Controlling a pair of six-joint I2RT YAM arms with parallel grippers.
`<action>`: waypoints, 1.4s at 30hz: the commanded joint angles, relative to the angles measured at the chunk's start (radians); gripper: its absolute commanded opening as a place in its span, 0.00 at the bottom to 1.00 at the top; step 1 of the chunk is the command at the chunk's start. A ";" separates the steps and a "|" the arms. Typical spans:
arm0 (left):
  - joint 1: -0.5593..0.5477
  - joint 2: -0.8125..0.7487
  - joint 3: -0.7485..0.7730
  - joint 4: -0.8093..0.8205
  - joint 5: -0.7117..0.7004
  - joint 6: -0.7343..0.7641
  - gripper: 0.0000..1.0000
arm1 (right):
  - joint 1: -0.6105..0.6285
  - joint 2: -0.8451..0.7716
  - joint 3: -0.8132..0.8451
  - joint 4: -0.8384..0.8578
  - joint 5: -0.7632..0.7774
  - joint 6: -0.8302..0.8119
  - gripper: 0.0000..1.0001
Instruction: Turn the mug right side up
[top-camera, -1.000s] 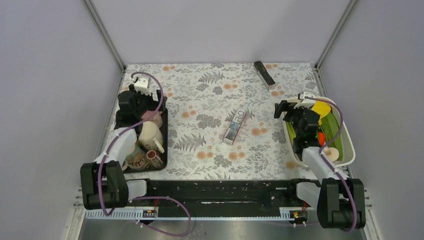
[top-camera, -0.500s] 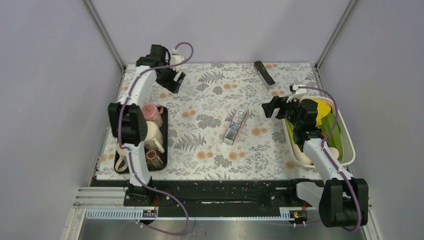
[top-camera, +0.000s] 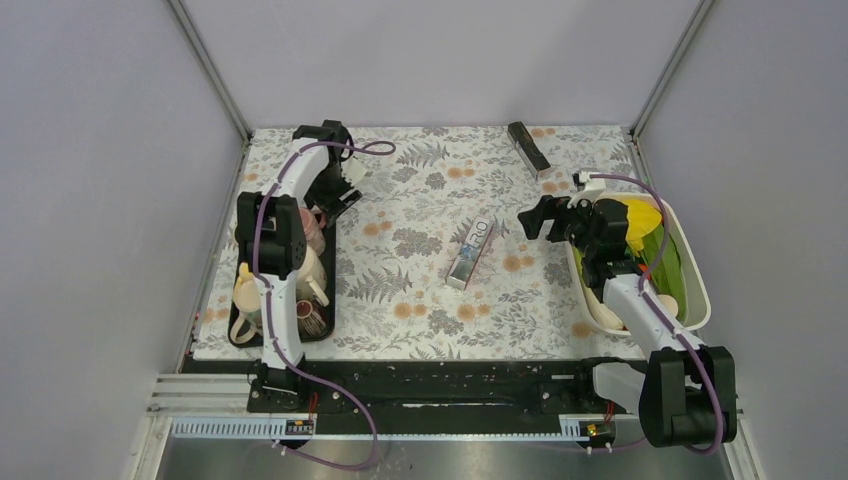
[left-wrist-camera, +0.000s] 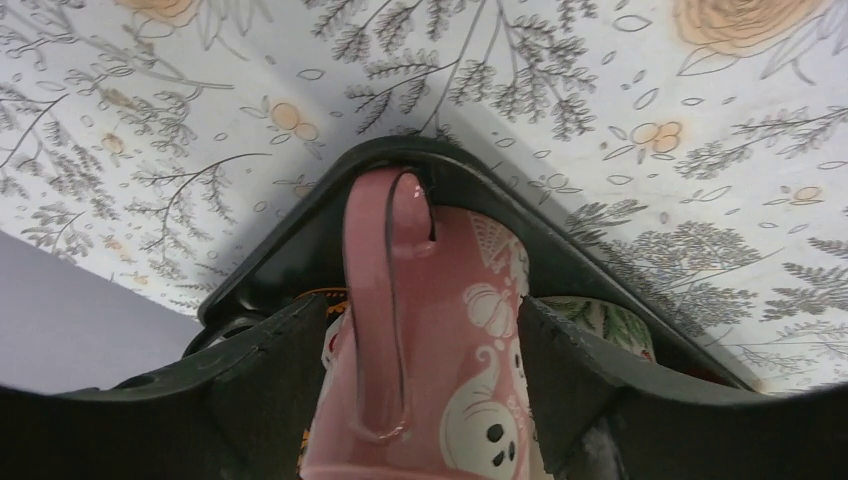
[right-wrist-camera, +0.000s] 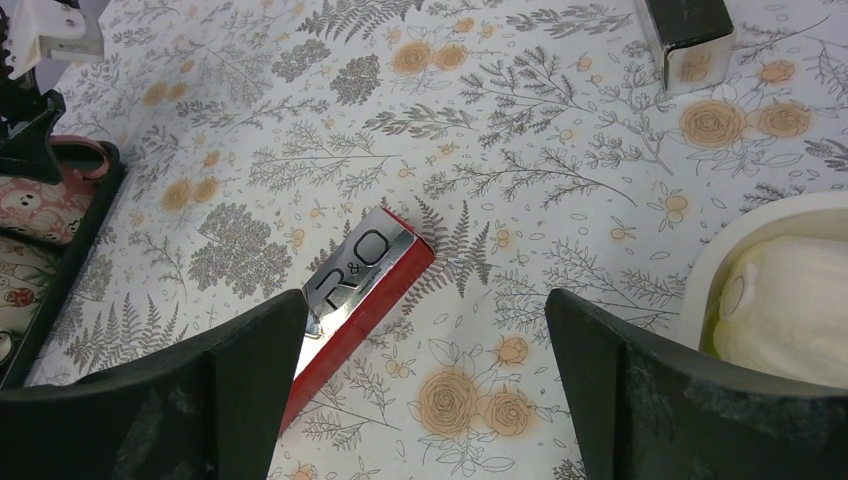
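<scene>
The pink mug sat in the far end of the black tray, on the left side of the flowery surface. It had white pumpkins and little ghosts on it. Its handle pointed at the left wrist camera. I could not tell which way up the mug was.

The left pincer reached down over that end of the tray. It had one finger on each side of the mug, very close to it. The mug filled the gap between them. I could not tell if the fingers were squeezing the mug or were only next to it.

A cream mug and some other small things were in the tray too, nearer the arms.

The right pincer hung over the surface with its fingers spread wide, and it held nothing. It was just beside the white basket, which had a yellow thing and green things in it. A red box with a silver top lay flat in the middle of the surface, near the right pincer but apart from it. A black box lay at the far edge.
</scene>
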 joint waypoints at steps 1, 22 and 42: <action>0.010 0.006 0.032 0.009 -0.067 0.021 0.69 | 0.015 0.019 0.001 0.045 -0.015 0.010 0.99; 0.017 -0.081 -0.037 0.010 0.088 0.008 0.00 | 0.060 0.005 0.019 0.032 -0.045 -0.002 0.99; -0.015 -0.514 -0.192 0.340 0.713 -0.356 0.00 | 0.525 0.491 0.321 0.713 -0.348 0.572 0.99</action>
